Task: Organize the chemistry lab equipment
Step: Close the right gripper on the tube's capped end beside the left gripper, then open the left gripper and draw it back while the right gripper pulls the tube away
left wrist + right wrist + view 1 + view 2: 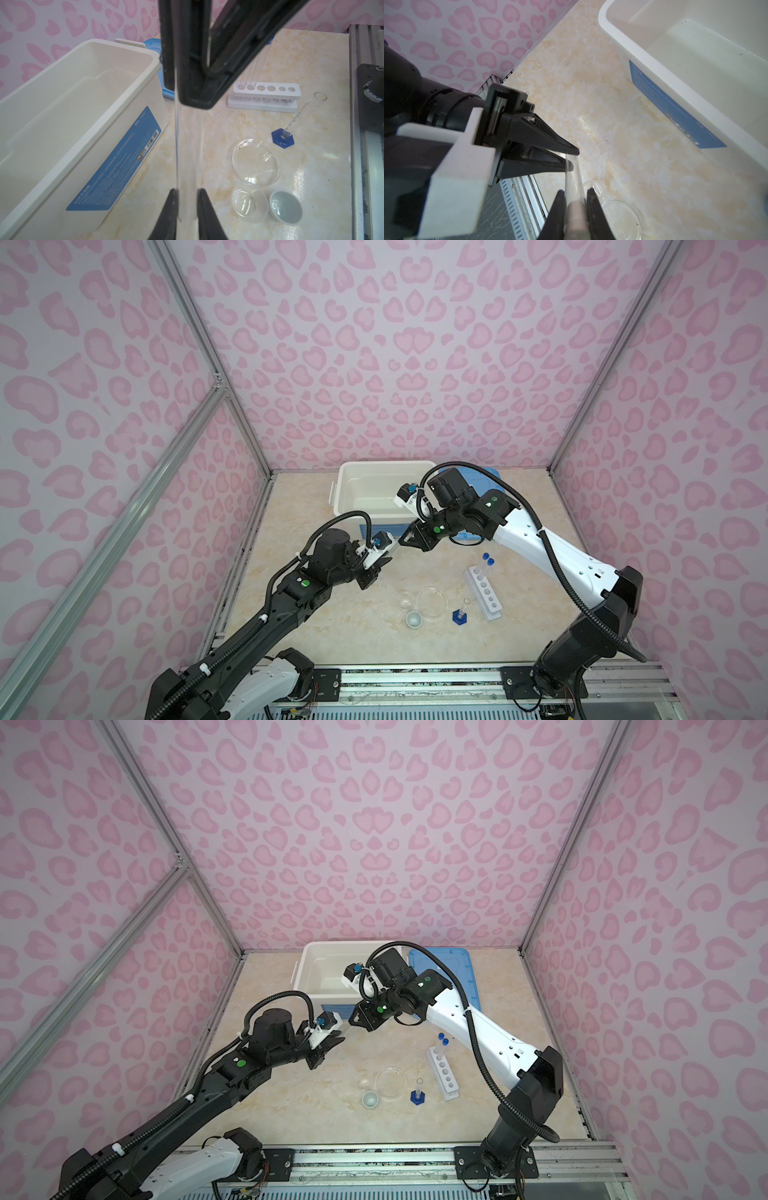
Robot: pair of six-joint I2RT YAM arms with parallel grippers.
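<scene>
Aloft just in front of the white bin's (345,489) near wall: one clear test tube (188,145), pinched at one end by the left gripper (384,563) and at the other by the right gripper (405,541), both pairs of jaws pressed against the glass. Well apart, toward the right: white six-hole rack (484,593) with two blue-capped tubes (487,561) in its far-end holes. Left of the rack, near the table's front edge and close together: blue-based cylinder (459,614), clear round dish (432,601), smaller clear dish (405,604), tiny white cup (414,619). Open marble between grippers and cluster. Blue lid (465,977) flat beside the bin.
</scene>
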